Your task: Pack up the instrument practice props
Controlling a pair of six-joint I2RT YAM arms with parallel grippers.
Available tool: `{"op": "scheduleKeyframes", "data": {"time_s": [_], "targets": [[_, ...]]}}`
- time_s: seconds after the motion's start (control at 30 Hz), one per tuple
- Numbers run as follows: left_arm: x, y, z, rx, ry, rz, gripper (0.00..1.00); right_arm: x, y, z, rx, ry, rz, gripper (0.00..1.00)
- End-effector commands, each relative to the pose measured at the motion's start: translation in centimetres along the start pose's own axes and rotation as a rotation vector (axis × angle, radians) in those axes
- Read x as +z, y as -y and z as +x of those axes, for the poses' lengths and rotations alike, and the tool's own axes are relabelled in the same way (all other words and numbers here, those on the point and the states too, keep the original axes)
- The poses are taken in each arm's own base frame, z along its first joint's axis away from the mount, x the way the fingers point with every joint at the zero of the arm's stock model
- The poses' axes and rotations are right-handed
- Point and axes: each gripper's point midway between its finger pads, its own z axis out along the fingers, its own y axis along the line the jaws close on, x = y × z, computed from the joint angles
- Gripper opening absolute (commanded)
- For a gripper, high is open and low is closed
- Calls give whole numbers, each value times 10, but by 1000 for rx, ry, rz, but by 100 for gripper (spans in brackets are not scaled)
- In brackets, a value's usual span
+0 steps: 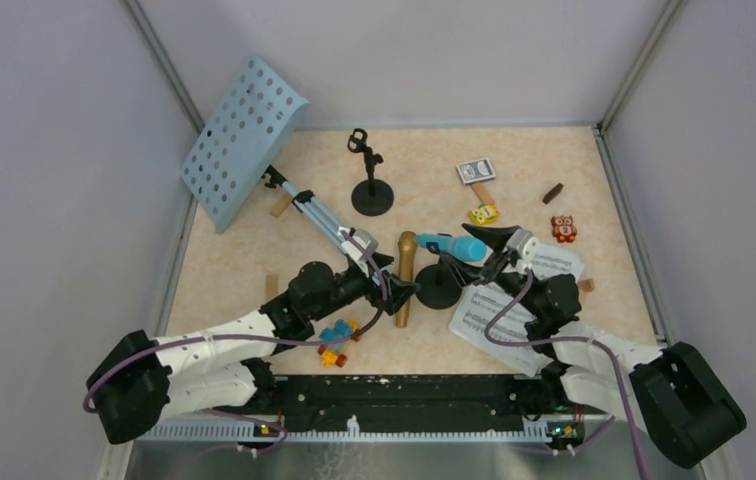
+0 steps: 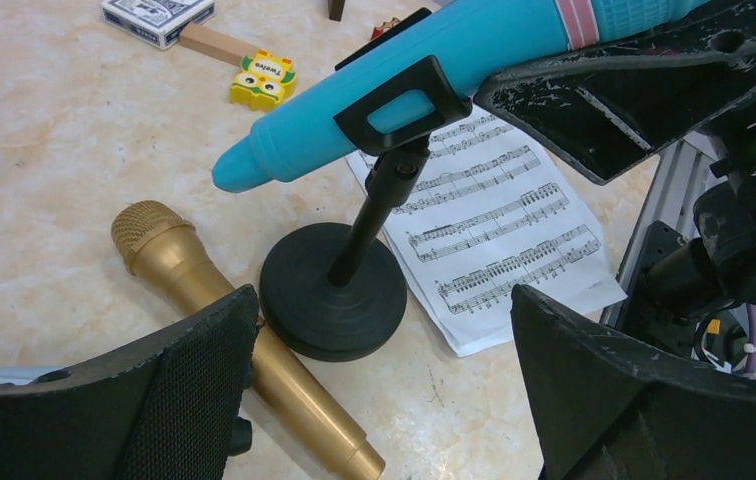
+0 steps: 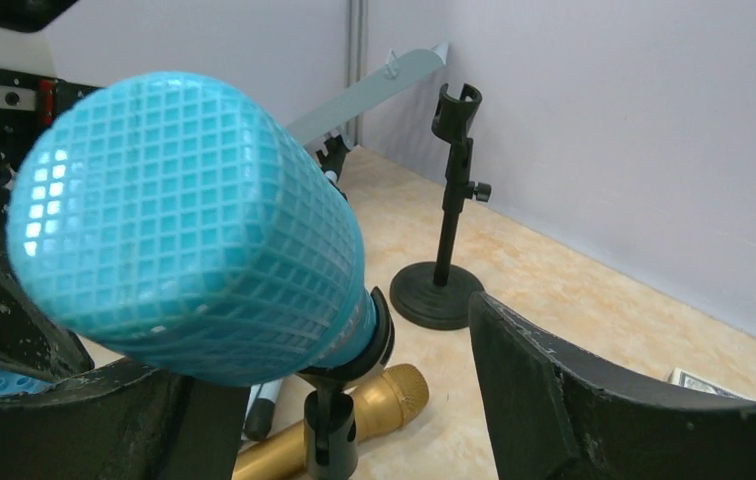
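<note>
Two tools are crowding the blue microphone [image 2: 434, 75], which is sitting clipped in its black mic holder [image 2: 334, 290] on the counter [image 2: 44, 150]: right tool [image 1: 491, 243] straddling the head with jaws wide, left tool [image 1: 392, 282] gaping wide near the base, so a crooked pull is risking toppling the holder onto the gold microphone [image 2: 169, 250].

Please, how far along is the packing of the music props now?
Done: nothing looks packed yet. In hand: the open right claw brackets the head of the blue microphone, clipped in its holder; the open left claw hovers by that holder's base. Left: the gold microphone, sheet-music pages, empty holder and music rack are all out on the table.
</note>
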Motion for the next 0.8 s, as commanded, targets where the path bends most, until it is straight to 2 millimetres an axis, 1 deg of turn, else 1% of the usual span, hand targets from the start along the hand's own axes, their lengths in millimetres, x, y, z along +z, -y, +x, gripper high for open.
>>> {"op": "scheduleKeyframes", "data": {"time_s": [0.0,0.17,0.27,0.33,0.37,0.47,0.57,0.6,0.63,0.77], "targets": [[8,7,-17,-40,102,9,99,8,-5,-39,-48,162,-23,74],[16,8,-8,-65,87,13,98,9,-12,-48,-61,204,-54,72],[20,10,-1,-74,73,19,98,9,-14,-51,-64,213,-63,67],[23,13,3,-79,68,24,98,10,-14,-49,-62,205,-63,56],[24,13,6,-82,64,23,98,9,-14,-50,-64,205,-62,47],[29,15,9,-96,70,17,98,8,-14,-49,-53,199,-60,29],[35,14,8,-115,103,-22,99,8,-11,-44,-12,169,-36,5],[39,14,8,-119,110,-35,99,9,-10,-42,-5,156,-25,0],[43,15,6,-121,126,-40,99,9,-8,-39,2,142,-8,0],[63,20,10,-93,152,-74,99,10,3,-31,36,88,102,0]]}}
